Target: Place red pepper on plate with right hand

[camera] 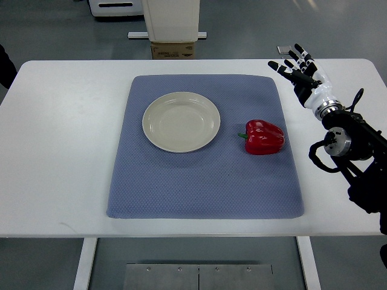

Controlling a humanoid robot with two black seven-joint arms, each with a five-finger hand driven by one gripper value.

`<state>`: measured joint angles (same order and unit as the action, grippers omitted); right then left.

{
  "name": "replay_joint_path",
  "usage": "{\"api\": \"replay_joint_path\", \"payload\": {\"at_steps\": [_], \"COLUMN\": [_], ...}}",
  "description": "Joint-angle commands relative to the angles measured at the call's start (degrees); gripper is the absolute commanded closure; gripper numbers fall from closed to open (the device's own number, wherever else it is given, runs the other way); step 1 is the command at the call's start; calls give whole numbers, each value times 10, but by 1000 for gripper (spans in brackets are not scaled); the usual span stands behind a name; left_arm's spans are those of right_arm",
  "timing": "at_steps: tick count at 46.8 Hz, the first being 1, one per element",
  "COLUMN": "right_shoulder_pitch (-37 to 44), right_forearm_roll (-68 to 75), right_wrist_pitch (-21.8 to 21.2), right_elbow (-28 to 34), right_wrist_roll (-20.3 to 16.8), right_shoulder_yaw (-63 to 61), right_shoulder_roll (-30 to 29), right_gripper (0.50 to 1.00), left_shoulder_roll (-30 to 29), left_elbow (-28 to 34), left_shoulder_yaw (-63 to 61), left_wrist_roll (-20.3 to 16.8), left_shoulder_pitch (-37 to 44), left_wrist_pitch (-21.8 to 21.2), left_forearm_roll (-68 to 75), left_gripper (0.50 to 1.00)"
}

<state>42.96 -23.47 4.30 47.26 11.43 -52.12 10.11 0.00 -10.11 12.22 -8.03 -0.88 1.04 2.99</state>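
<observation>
The red pepper (264, 137) lies on its side on the blue mat (205, 187), near the mat's right edge, its green stem pointing toward the cream plate (181, 121). The plate sits bare on the mat's far half, left of centre, a short gap separating it from the pepper. The right hand (300, 69) hovers over the white table (60, 151) near its far right corner, fingers spread wide and holding nothing, well apart from the pepper.
</observation>
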Motion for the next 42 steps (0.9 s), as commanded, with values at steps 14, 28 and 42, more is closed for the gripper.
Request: {"api": "replay_joint_path", "payload": {"at_steps": [14, 28, 42], "right_shoulder_pitch": [-2, -5, -4], "right_forearm_roll": [1, 2, 4], "right_wrist_pitch": [-6, -6, -6], "right_elbow": [1, -2, -5], "right_wrist_roll": [7, 62, 54], "right_shoulder_yaw": [1, 5, 7], "right_shoulder_roll": [8, 4, 3], "right_gripper": [500, 500, 500], "left_shoulder_roll": [0, 0, 0], "left_elbow": [0, 0, 0], "left_shoulder_yaw": [0, 0, 0], "left_wrist_roll": [0, -1, -1], "left_shoulder_pitch": [0, 0, 0], "left_wrist_pitch": [0, 0, 0], "left_forearm_roll": [0, 0, 0], "left_gripper": [500, 500, 500]}}
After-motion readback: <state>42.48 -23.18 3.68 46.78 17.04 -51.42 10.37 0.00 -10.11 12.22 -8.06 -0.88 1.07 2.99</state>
